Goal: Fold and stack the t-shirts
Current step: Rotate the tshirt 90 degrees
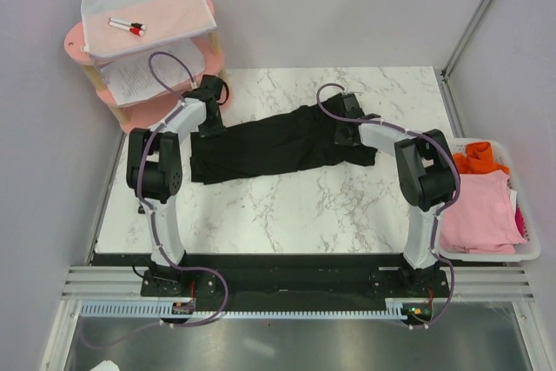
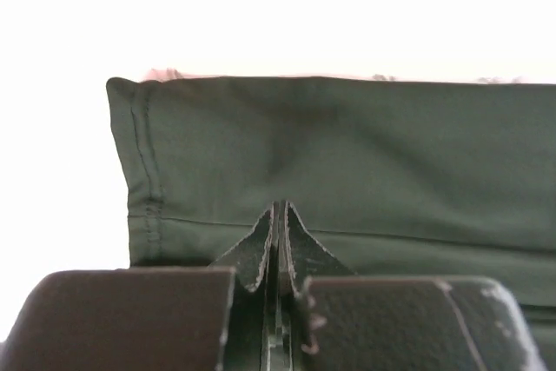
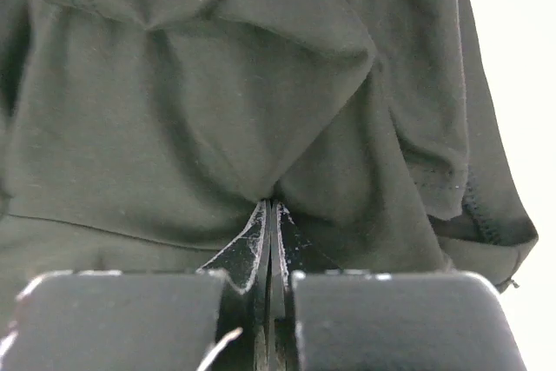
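Pink shelf (image 1: 75, 42) far left: paper sheets (image 1: 139, 76), markers (image 1: 127, 26); white basket (image 1: 491, 255) right.

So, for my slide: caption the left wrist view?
Left end effector shut on a fold of the black t-shirt.

A black short-sleeved cloth t-shirt (image 1: 269, 145) lies folded into a long, narrow band across the far half of the white marble table (image 1: 287, 215). It runs left to right; the left end is flat with a stitched hem, the right end bunched and wrinkled. A plain pink t-shirt (image 1: 478, 210) lies in a white basket (image 1: 532, 249) at the right, with a crumpled orange t-shirt (image 1: 482, 158) touching its far side.
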`<state>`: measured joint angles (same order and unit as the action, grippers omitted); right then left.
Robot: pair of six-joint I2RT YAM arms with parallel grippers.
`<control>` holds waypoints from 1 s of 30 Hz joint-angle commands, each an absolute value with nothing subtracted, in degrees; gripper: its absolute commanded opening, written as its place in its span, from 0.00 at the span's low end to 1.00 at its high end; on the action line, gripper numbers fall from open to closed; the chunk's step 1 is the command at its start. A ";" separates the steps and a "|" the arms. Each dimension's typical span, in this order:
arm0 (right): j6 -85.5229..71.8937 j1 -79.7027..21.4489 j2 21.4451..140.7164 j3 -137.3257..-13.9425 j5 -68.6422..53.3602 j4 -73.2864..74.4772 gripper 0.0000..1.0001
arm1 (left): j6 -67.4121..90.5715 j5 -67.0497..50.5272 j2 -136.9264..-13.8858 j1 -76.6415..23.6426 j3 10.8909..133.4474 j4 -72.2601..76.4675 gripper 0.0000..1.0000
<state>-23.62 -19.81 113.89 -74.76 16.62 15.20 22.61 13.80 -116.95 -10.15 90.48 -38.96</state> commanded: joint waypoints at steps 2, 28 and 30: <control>-24.35 -19.16 118.20 -79.27 17.22 15.38 0.00 | 20.91 17.84 -122.78 -10.02 93.87 -43.76 0.02; -13.45 -15.82 148.09 -128.66 -2.63 28.48 0.00 | 28.03 8.45 -116.46 -33.74 75.94 -50.63 0.02; -12.92 -15.91 150.02 -132.44 -4.04 28.39 0.00 | 28.74 6.08 -116.37 -36.73 74.89 -50.62 0.02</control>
